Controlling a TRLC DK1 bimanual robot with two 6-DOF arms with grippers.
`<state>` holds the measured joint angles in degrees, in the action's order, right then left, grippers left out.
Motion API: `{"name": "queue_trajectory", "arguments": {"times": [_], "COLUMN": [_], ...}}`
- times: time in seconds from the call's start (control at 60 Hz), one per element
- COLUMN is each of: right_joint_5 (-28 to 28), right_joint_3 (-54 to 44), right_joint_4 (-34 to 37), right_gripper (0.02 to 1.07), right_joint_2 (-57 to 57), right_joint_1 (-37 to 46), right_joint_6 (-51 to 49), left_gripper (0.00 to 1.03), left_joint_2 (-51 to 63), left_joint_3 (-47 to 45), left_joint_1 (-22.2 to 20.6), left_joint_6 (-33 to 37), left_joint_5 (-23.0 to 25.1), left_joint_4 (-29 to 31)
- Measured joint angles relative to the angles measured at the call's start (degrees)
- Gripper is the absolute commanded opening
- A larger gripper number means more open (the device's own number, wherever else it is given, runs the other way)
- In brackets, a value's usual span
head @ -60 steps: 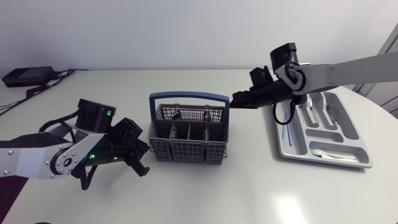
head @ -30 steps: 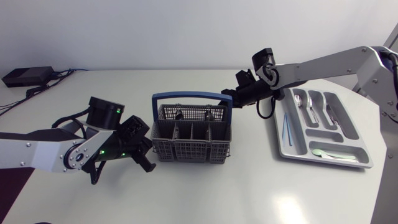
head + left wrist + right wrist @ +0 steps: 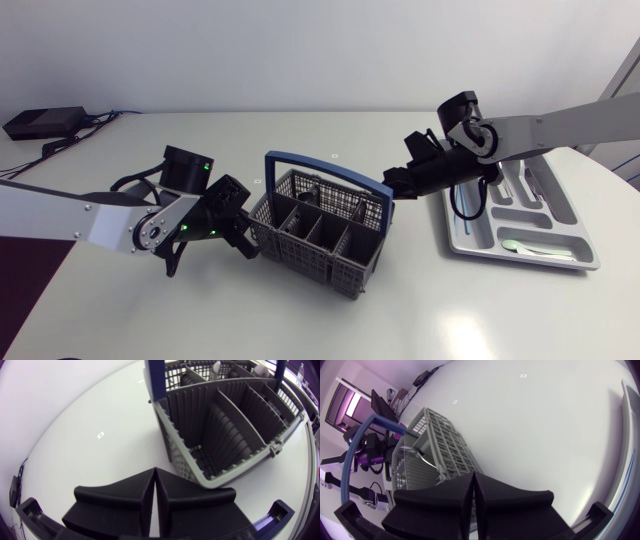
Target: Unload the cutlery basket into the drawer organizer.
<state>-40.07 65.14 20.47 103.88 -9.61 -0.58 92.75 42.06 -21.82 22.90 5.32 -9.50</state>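
The grey cutlery basket (image 3: 318, 232) with a blue handle (image 3: 330, 170) stands skewed in the middle of the table. A spoon (image 3: 415, 452) and a few dark pieces (image 3: 191, 378) stand in its far compartments; the near ones look bare. My left gripper (image 3: 247, 243) is shut with nothing in it, its tips at the basket's left corner (image 3: 172, 460). My right gripper (image 3: 384, 184) is shut and holds nothing, close beside the basket's right end (image 3: 440, 447). The silver drawer organizer (image 3: 456, 244) lies at the right with several pieces of cutlery (image 3: 522, 182) in it.
A black box (image 3: 44, 122) with cables lies at the table's back left corner. The organizer's rim (image 3: 628, 460) runs just beside my right gripper. Bare table lies in front of the basket and organizer.
The basket has turned and slid toward the front right. My left gripper has moved right against its corner. My right gripper has swung in to its handle and back. Both have shut.
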Motion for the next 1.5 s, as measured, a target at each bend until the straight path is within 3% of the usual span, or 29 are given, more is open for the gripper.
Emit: {"name": "queue_trajectory", "arguments": {"times": [0.383, 0.583, 0.733, 1.0, 1.267, 1.5], "right_joint_5": [0.0, 0.9, 0.9, 0.9, 0.9, 1.3], "right_joint_3": [-11.4, -13.8, -15.7, -16.6, -17.7, -17.7], "right_joint_4": [1.6, 5.5, 7.1, 7.6, 8.1, 8.5], "right_gripper": [0.08, 0.08, 0.08, 0.08, 0.08, 0.08], "right_joint_2": [-10.6, -14.0, -16.6, -17.9, -18.8, -18.9], "right_joint_1": [-0.4, 4.3, 6.0, 6.3, 2.9, -2.0], "right_joint_6": [-1.1, -5.7, -8.6, -9.2, -9.2, -9.1], "left_gripper": [0.06, 0.06, 0.06, 0.06, 0.06, 0.06], "left_joint_2": [4.9, -6.7, -13.5, -11.4, -5.0, 0.9], "left_joint_3": [6.4, 1.5, -2.4, -4.1, -1.2, 3.8], "left_joint_1": [2.1, 3.7, 0.4, -7.0, -7.0, -4.5], "left_joint_6": [0.0, 0.8, 1.4, 1.4, 1.4, 1.4], "left_joint_5": [0.2, 0.5, 0.9, 0.9, 1.1, 0.9], "left_joint_4": [-0.6, 3.6, 7.2, 8.2, 6.4, 4.4]}}
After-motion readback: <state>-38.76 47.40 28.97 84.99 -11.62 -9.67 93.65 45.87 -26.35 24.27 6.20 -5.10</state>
